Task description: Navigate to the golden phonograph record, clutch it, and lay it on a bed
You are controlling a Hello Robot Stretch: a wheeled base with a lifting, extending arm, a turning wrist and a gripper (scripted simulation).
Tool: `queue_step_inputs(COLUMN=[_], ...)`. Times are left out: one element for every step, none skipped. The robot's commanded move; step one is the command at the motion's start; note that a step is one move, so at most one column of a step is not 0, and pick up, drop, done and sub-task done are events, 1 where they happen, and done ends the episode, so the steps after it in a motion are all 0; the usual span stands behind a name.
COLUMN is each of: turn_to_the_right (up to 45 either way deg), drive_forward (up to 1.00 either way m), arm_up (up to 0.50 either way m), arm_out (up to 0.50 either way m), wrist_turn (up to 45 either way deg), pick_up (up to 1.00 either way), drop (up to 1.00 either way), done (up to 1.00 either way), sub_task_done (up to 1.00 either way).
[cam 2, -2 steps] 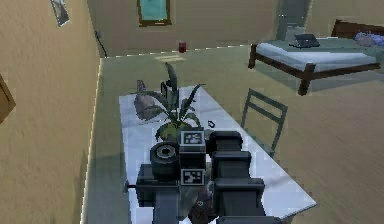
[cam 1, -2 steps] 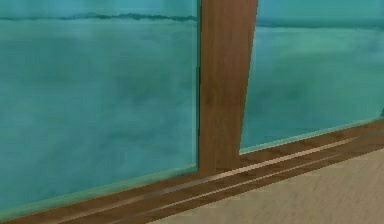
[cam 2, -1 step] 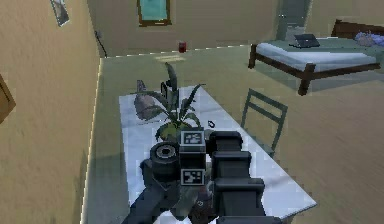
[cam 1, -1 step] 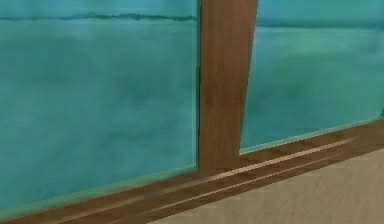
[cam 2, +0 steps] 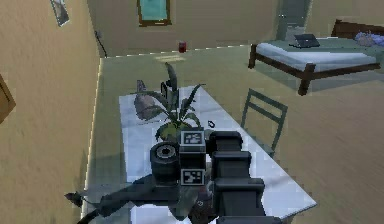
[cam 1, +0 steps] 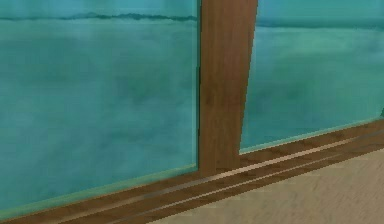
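My arm (cam 2: 232,185) reaches over a white-topped table (cam 2: 140,140), carrying two white marker squares (cam 2: 190,158). Left of them the gripper's dark body runs toward the arm side view's lower left. The gripper (cam 2: 82,205) ends in thin dark fingers at the table's near left edge, and I cannot tell whether it holds anything. A bed (cam 2: 310,58) with a brown wooden frame and a pale cover stands across the room at the upper right, with a dark flat thing (cam 2: 305,41) lying on it.
A leafy potted plant (cam 2: 175,105) and a grey object (cam 2: 146,102) stand on the table, with a chair (cam 2: 265,118) at its right side. A small red thing (cam 2: 183,45) sits by the far wall. In the forward view, teal glass panels (cam 1: 100,100) in a brown frame (cam 1: 225,85) stand close.
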Motion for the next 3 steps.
queue_step_inputs(turn_to_the_right=[0.0, 0.0, 0.0], drive_forward=[0.0, 0.0, 0.0], arm_up=[0.0, 0.0, -0.3], arm_out=[0.0, 0.0, 0.0], wrist_turn=[45.0, 42.0, 0.0], pick_up=[0.0, 0.0, 0.0], drop=[0.0, 0.0, 0.0], done=[0.0, 0.0, 0.0], sub_task_done=[0.0, 0.0, 0.0])
